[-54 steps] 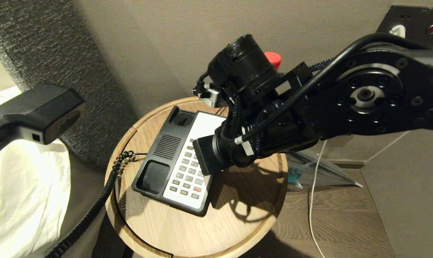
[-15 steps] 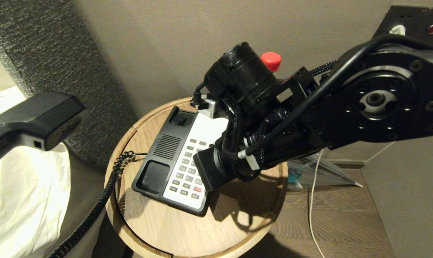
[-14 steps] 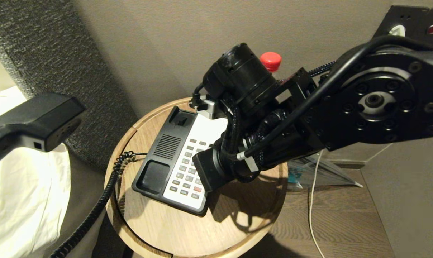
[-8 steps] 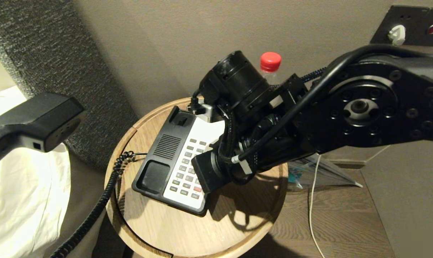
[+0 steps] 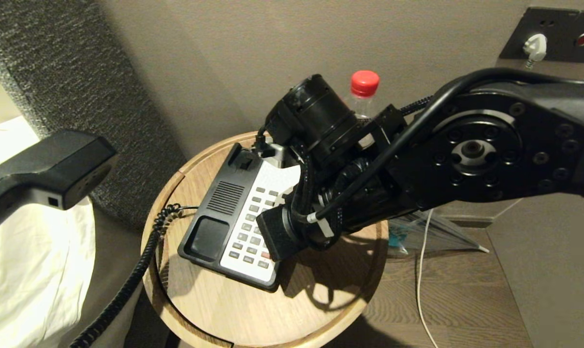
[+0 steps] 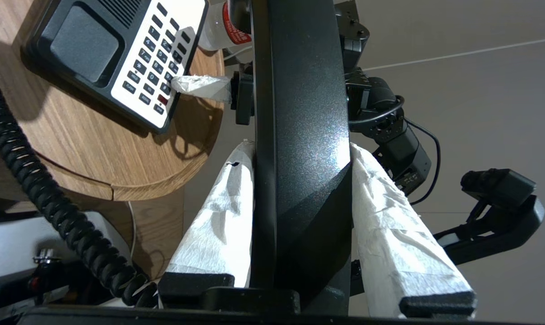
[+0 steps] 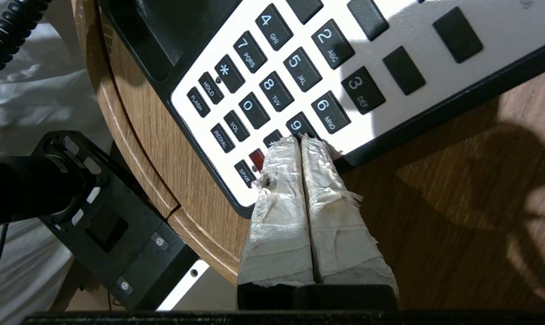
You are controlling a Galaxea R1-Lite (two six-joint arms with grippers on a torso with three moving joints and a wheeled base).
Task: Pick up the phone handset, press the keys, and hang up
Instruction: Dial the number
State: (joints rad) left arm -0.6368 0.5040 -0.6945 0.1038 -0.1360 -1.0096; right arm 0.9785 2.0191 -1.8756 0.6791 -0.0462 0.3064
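The black phone handset [image 5: 45, 166] hangs in the air left of the table, its coiled cord [image 5: 127, 285] trailing down. My left gripper [image 6: 302, 146] is shut on the handset [image 6: 299, 113], with a white-wrapped finger on each side. The phone base [image 5: 214, 212] lies on the round wooden table [image 5: 321, 309] with its cradle empty. My right gripper [image 7: 301, 139] is shut, and its wrapped tips rest on the keys [image 7: 295, 81] at the 9 and the key beside it. In the head view the right wrist hides those tips.
A clear bottle with a red cap [image 5: 364, 84] stands at the table's back edge behind the right arm. White bedding [image 5: 26, 270] lies to the left. A white cable [image 5: 420, 285] runs down the floor on the right, below a wall socket [image 5: 533, 46].
The right arm has sunk and slid toward the keypad's near rows, uncovering the bottle behind it. The handset has dipped slightly in the left gripper.
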